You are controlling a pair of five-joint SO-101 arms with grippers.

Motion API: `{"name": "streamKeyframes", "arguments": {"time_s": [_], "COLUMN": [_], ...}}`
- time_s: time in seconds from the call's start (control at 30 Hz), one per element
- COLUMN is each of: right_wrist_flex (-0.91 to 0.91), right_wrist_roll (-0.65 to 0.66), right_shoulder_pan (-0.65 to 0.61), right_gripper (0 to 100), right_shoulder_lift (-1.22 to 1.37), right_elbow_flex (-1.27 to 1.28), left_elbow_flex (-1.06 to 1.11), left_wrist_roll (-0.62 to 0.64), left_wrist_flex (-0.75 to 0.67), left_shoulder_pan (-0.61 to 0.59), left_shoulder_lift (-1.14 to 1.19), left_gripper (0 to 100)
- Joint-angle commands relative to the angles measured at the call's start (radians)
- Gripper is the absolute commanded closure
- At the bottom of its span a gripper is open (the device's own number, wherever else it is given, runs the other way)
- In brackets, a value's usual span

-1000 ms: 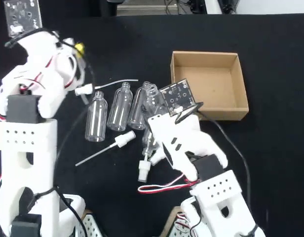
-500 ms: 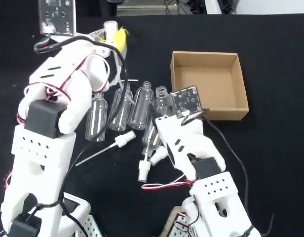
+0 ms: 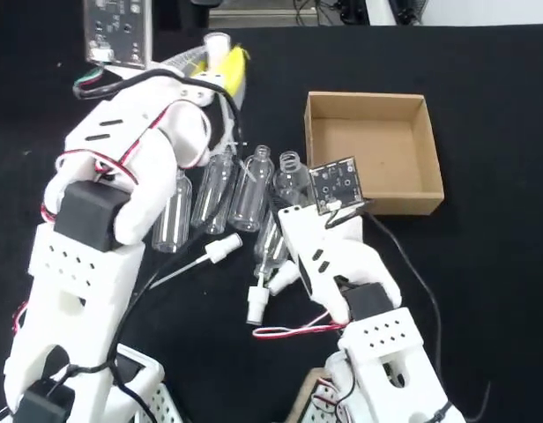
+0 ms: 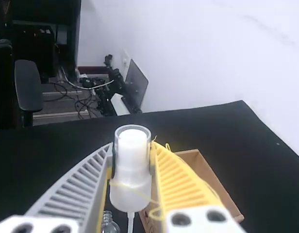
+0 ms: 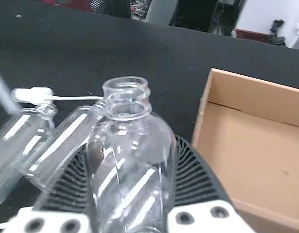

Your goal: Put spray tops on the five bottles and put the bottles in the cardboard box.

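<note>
left gripper (image 4: pixel 131 154) is shut tight on a spray top (image 4: pixel 131 167). the white cap is clamped btwn the grey finger (image 4: pixel 76 189) and the yellow finger (image 4: pixel 181 184), its round end poking out past the tips and the thin tube hanging back toward the wrist. in the high view this gripper is held up off the table (image 3: pixel 483 291), over the far end of the row of bottles and left of the box (image 3: pixel 317 141).

right gripper (image 5: pixel 130 170) is shut round the belly of a clear bottle (image 5: pixel 130 141), w/ one black finger pressed on each side. the neck points away from the wrist and the mouth is uncapped. this bottle sits just beside the box's left wall, outside it, and next to the last bottle in the row.

three bottles (image 3: pixel 211 189) lie side by side on the table, necks toward the far side, all uncapped. a fifth bottle (image 3: pixel 270 240) lies nearer the right arm, partly hidden under it. all five are outside the box.

a loose top (image 3: pixel 220 249) lies near the bottoms of the row, its long tube running off toward the left arm's base. a second loose top (image 3: pixel 256 306) lies closer to the right arm's base, just by a red and white cable (image 3: pixel 293 333). in the right wrist view a third loose top (image 5: pixel 30 93) lies beyond the necks of the row, w/ its tube stretched along the table.
</note>
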Motion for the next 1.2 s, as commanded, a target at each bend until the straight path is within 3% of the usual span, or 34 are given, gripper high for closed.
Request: {"name": "streamKeyframes", "arguments": {"time_s": [0.0, 0.37, 0.83, 1.17], "right_wrist_flex": [-0.029, -0.028, 0.110, 0.106], "right_wrist_roll": [-0.003, -0.003, -0.002, -0.002], "right_shoulder_pan": [-0.046, -0.051, -0.149, -0.149], "right_gripper": [98.8, 98.8, 98.8, 98.8], "right_shoulder_lift": [-0.028, -0.050, -0.481, -0.484], "right_elbow_flex": [-0.015, -0.012, 0.120, 0.127], "left_elbow_flex": [-0.018, 0.070, 0.173, 0.202], "left_wrist_roll": [0.002, 0.002, 0.002, -0.008], "left_wrist_flex": [-0.023, -0.029, -0.164, -0.150], "left_shoulder_pan": [0.019, 0.019, 0.021, 0.157], "left_shoulder_lift": [-0.064, -0.285, -0.287, -0.285], "left_gripper": [93, 93, 93, 92]}}
